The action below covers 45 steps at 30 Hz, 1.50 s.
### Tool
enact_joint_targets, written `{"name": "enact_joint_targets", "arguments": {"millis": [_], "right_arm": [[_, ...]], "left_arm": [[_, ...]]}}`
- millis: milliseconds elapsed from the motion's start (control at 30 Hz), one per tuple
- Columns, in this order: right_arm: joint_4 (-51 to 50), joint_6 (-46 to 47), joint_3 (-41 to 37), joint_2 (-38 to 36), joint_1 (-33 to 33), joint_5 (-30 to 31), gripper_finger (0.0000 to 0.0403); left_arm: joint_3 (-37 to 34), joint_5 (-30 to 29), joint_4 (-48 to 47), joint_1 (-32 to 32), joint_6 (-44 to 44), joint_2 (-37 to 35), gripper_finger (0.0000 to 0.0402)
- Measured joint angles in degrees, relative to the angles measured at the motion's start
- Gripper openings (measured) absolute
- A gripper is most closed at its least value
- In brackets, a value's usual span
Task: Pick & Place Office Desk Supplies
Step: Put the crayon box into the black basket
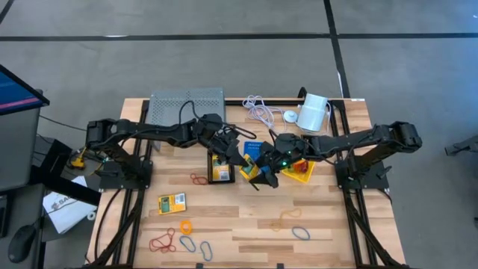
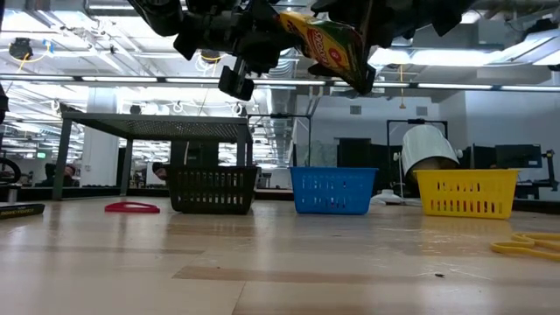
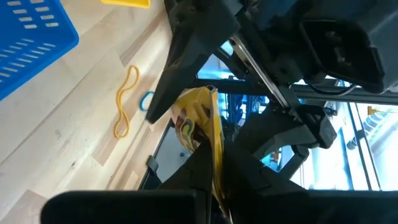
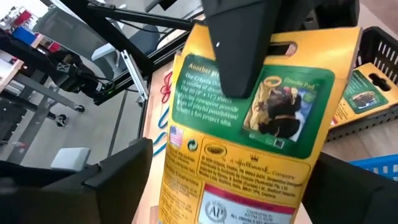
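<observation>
Mid-air handover, I'd say: left tool [image 4: 239,56] pinches the top edge of the yellow card packet [image 4: 249,134], holding it above the worktop [image 1: 246,217] at frame centre, over the blue bin [image 2: 332,190]; right tool [image 1: 267,173] spread wide around it, not gripping.

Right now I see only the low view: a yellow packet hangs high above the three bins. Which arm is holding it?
Observer: The left gripper is shut on the yellow packet; the left wrist view shows its fingers pinching the packet's edge.
Operator: And the right arm, please?
Observer: The right gripper is open, with one finger on each side of the packet, as its wrist view shows.
Operator: Is the black bin empty? I cannot look inside.
Observer: No. The high view shows a second packet lying inside the black bin.
</observation>
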Motion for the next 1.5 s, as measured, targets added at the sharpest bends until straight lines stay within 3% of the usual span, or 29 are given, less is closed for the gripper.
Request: {"name": "enact_joint_targets", "arguments": {"millis": [200,400,567,767,833,1133,1500], "right_arm": [[-3.3,-0.5,-0.1,-4.7,-2.2,-0.1,0.0351],[-8.1,-0.9,0.0,-12.9,-4.7,0.1,0.0351],[-10.9,-0.9,-0.1,-19.4,-6.5,1.6,0.0351],[-12.1,-0.9,-0.1,-23.6,-6.9,4.9,0.0351],[-12.1,-0.9,-0.1,-23.9,-6.9,5.0,0.0351],[-13.0,1.8,-0.1,-22.4,-5.9,5.0,0.0351],[-13.2,3.0,-0.1,-20.9,-2.8,5.0,0.0351]], "left_arm": [[0.1,3.1,-0.6,2.5,3.2,-1.2,0.0019],[0.0,3.4,-13.5,6.5,12.4,-7.0,0.0019],[0.0,-2.3,-32.5,9.2,21.5,-12.9,0.0019],[0.0,-17.1,-49.1,9.8,31.1,-16.6,0.0012],[-0.1,-20.1,-49.9,8.9,32.6,-16.9,0.0007],[0.1,-23.6,-49.3,3.0,34.8,-13.8,0.0009],[-0.1,-19.5,-49.7,0.6,38.2,-8.4,0.0018]]}}
